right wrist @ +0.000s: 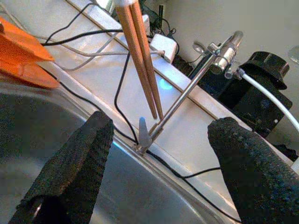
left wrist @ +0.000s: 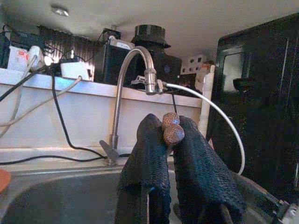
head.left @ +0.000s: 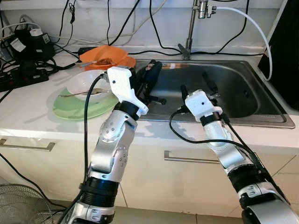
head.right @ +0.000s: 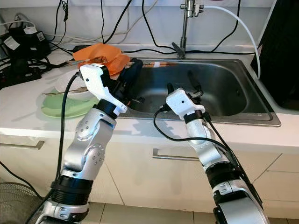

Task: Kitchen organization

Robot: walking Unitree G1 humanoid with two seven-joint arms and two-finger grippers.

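On the white worktop (head.left: 32, 112), above the steel sink (head.left: 243, 100), the left gripper (left wrist: 169, 135) pinches wooden chopsticks (right wrist: 140, 56), pointing toward the back wall. The right gripper (right wrist: 159, 149) hangs spread wide, holding nothing.

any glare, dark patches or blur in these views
Left eye view: sharp, even daylight, soft sheen on the sink basin. Left wrist view: dim and grainy, black cabinet nearly featureless, chopsticks tips readable. Right wrist view: bright counter, fingers soft, out of focus.
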